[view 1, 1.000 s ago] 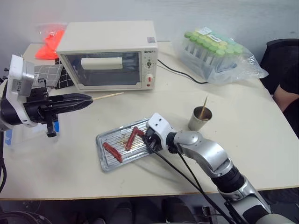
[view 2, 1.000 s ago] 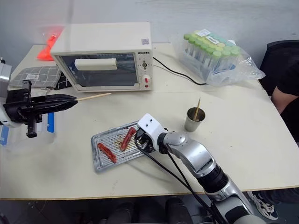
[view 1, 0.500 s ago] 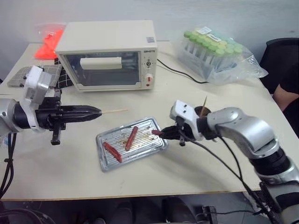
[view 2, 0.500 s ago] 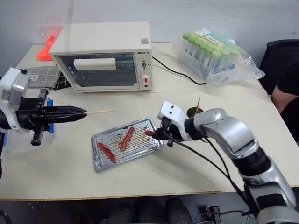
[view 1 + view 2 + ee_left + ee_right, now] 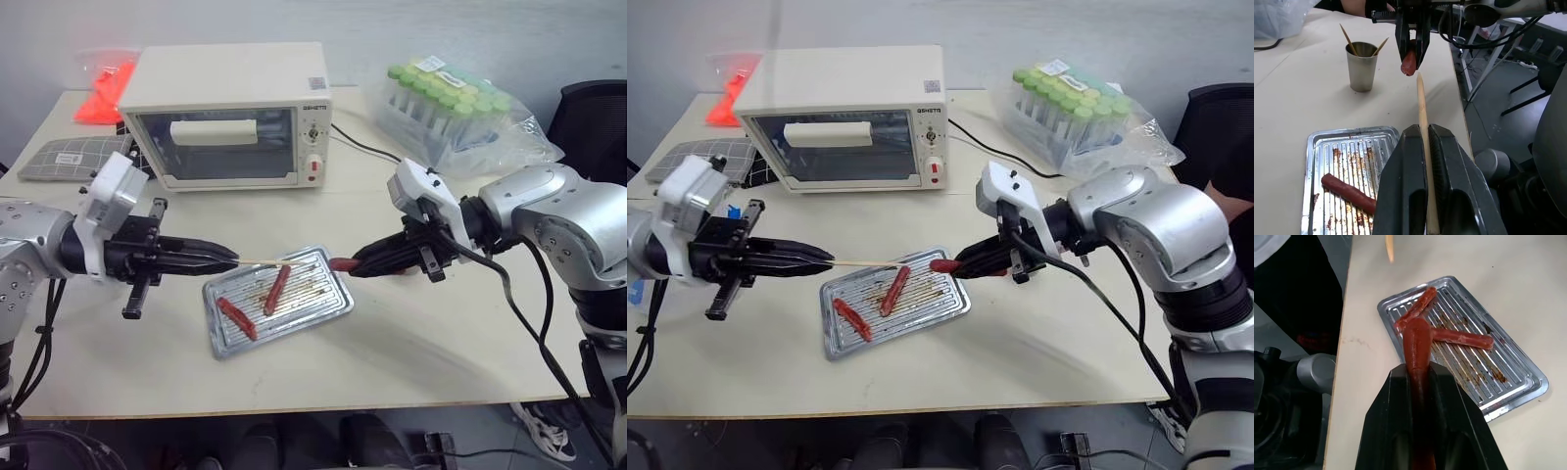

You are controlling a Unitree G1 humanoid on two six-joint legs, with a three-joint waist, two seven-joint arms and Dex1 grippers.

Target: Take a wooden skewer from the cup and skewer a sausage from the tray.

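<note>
Since the left pincer [image 5: 227, 262], left of centre, is clenched on the wooden skewer [image 5: 263, 260] and the right pincer [image 5: 358, 266] grasps a sausage [image 5: 342, 263] above the tray [image 5: 336, 305], both fetches look done; piercing remains; tips near, apart.

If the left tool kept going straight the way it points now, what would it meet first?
Probably the sausage held in the right tool: the wooden skewer in the left tool aims almost at its end, above the tray. Depth is uncertain, so it may pass beside it.
</note>
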